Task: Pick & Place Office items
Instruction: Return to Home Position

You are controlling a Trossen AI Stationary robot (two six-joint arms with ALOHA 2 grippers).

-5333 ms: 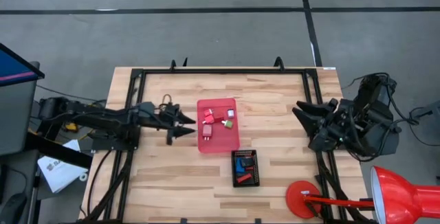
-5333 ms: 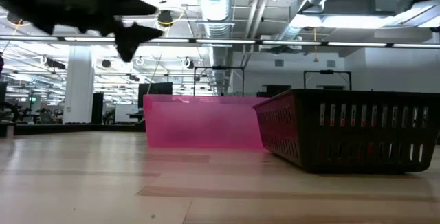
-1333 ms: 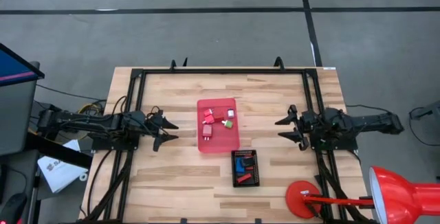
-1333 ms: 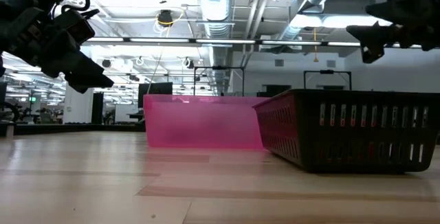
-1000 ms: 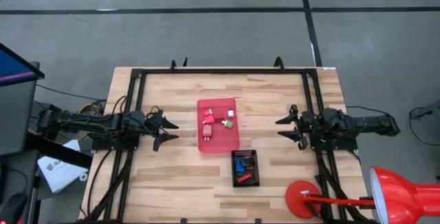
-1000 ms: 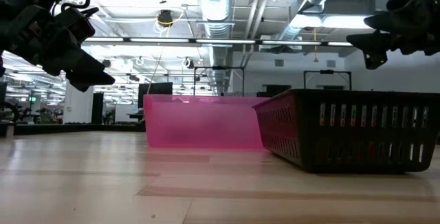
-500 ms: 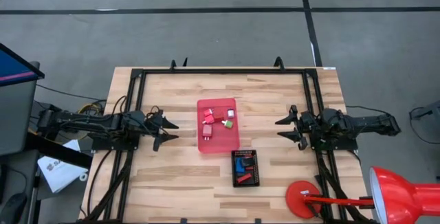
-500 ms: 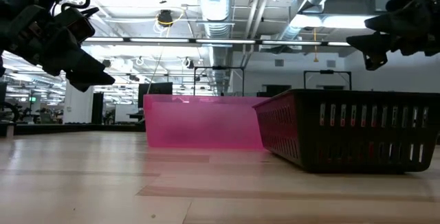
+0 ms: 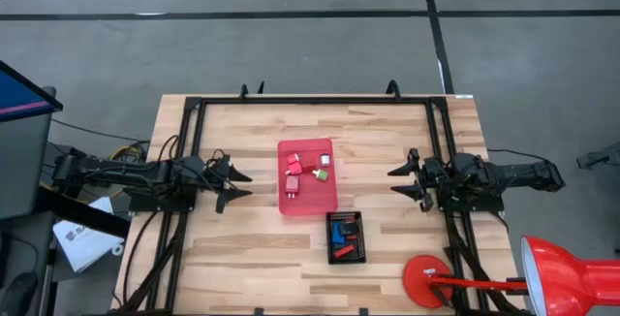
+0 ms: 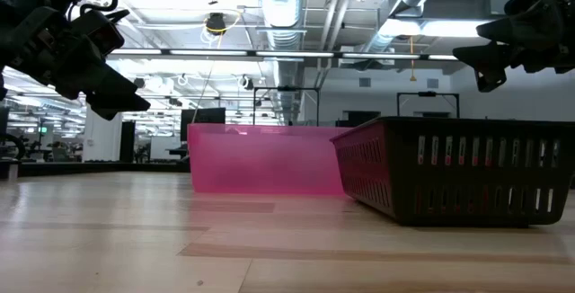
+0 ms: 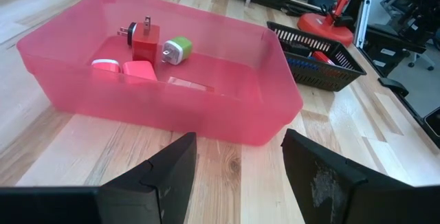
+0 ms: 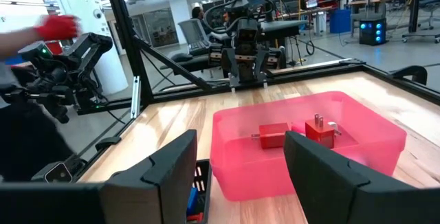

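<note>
Your left gripper hangs over the table with its jaws about half open and nothing between them. Your right gripper faces it from the far side, jaws equally open and equally bare.

The pink tray lies between the two sets of jaws, nearer the left pair. The black bin sits off that line, just beside the tray's corner, closer to the right jaws and toward the red lamp.

The office items are split between the two. From above you see red pieces, one green and one whitish in the tray, and a blue piece with red and black ones in the bin.

Your left wrist view shows detail: a red piece with metal plug prongs, and the green piece just beside it.

The low view gives only the tray's cloudy wall and the bin's slatted side, with both grippers high above the table.

The printed sheet beside the table is too small to read.
</note>
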